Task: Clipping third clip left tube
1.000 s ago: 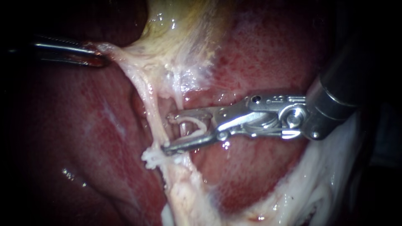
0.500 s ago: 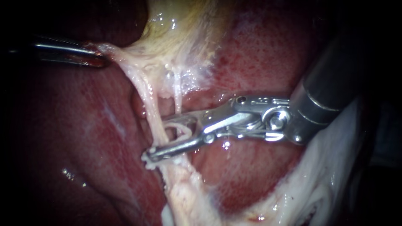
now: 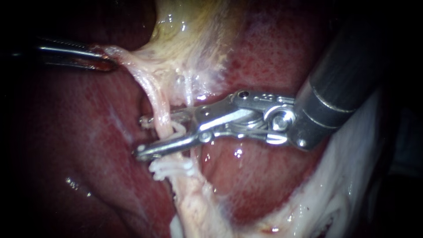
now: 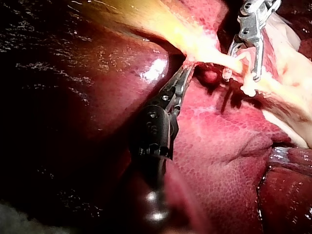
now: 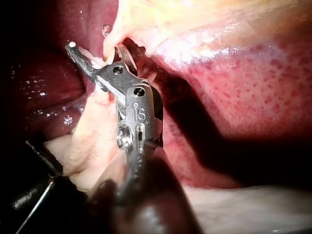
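Much of our view sinks into darkness. The liver (image 3: 101, 132) fades to black along the frame's left edge, our right instrument's (image 3: 142, 135) dark shaft is cut off at the upper right, and of our left instrument (image 3: 105, 61) only slim jaws show at the upper left, clamped on pale tissue (image 3: 130, 64) running off the yellowish gallbladder (image 3: 189, 31). The liver lies wet, glossy and mottled red beneath everything. At centre the right instrument's shiny metal jaws stand apart astride the left tube (image 3: 158, 105), a pale stringy cord, just above a ridged white clip (image 3: 169, 167) on it.
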You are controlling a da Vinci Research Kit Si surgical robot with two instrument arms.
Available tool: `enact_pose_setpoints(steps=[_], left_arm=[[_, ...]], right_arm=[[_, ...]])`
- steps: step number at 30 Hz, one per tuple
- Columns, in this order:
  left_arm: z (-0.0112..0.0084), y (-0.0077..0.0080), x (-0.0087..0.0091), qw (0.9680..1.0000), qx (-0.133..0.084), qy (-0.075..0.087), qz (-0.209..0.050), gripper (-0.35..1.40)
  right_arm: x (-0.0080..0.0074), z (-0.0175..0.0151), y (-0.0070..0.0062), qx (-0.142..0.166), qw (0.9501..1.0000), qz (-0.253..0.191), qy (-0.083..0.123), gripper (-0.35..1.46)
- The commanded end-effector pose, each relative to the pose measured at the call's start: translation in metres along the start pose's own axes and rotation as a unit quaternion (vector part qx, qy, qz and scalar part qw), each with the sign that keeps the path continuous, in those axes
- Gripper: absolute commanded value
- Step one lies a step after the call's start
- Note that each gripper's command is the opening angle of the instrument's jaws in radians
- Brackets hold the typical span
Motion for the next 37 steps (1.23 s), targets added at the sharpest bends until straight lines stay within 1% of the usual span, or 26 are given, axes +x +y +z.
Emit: enact_pose_setpoints(steps=[1, 4, 6, 9, 10, 15, 17, 19, 22, 26, 33, 36, 37], left_arm=[[0.0000, 0.0000, 0.0000, 1.0000, 0.000, 0.000, 0.000, -0.35], [0.0000, 0.0000, 0.0000, 1.0000, 0.000, 0.000, 0.000, -0.35], [0.0000, 0.0000, 0.0000, 1.0000, 0.000, 0.000, 0.000, -0.35], [0.0000, 0.0000, 0.0000, 1.0000, 0.000, 0.000, 0.000, -0.35], [0.0000, 0.0000, 0.0000, 1.0000, 0.000, 0.000, 0.000, -0.35], [0.0000, -0.0001, 0.0000, 1.0000, 0.000, 0.000, 0.000, -0.35], [0.0001, -0.0001, 0.0000, 1.0000, 0.000, 0.000, 0.000, -0.35], [0.0001, -0.0001, 0.0000, 1.0000, 0.000, 0.000, 0.000, -0.35], [0.0001, -0.0001, 0.0000, 1.0000, 0.000, 0.000, 0.000, -0.35], [0.0001, -0.0002, 0.0000, 1.0000, 0.000, 0.000, 0.000, -0.35], [0.0002, -0.0004, -0.0001, 1.0000, 0.000, 0.000, 0.000, -0.35], [0.0002, -0.0004, -0.0001, 1.0000, 0.000, 0.000, 0.000, -0.35], [0.0003, -0.0004, -0.0001, 1.0000, 0.001, 0.000, 0.000, -0.35]], right_arm=[[0.0002, 0.0001, -0.0003, 0.001, 1.0000, 0.000, -0.001, 0.45], [0.0007, 0.0001, -0.0011, 0.003, 1.0000, 0.001, 0.000, 0.41], [0.0011, -0.0001, -0.0015, 0.004, 1.0000, 0.005, 0.000, 0.32], [0.0015, -0.0005, -0.0018, 0.005, 0.9994, 0.033, 0.001, 0.14], [0.0015, -0.0006, -0.0018, 0.006, 0.9994, 0.033, 0.001, 0.08], [0.0012, -0.0009, -0.0018, 0.006, 0.9981, 0.062, 0.001, -0.22], [0.0012, -0.0010, -0.0018, 0.006, 0.9979, 0.065, 0.001, -0.35], [0.0011, -0.0012, -0.0019, 0.006, 0.9966, 0.082, 0.001, -0.35], [0.0010, -0.0014, -0.0022, -0.002, 0.9956, 0.094, 0.004, -0.35], [0.0009, -0.0014, -0.0023, -0.002, 0.9956, 0.094, 0.004, -0.35], [0.0008, -0.0015, -0.0020, -0.004, 0.9953, 0.096, 0.005, -0.35], [0.0004, -0.0015, -0.0016, 0.005, 0.9954, 0.095, 0.000, -0.35], [0.0002, -0.0014, -0.0014, 0.006, 0.9955, 0.095, 0.000, -0.23]])
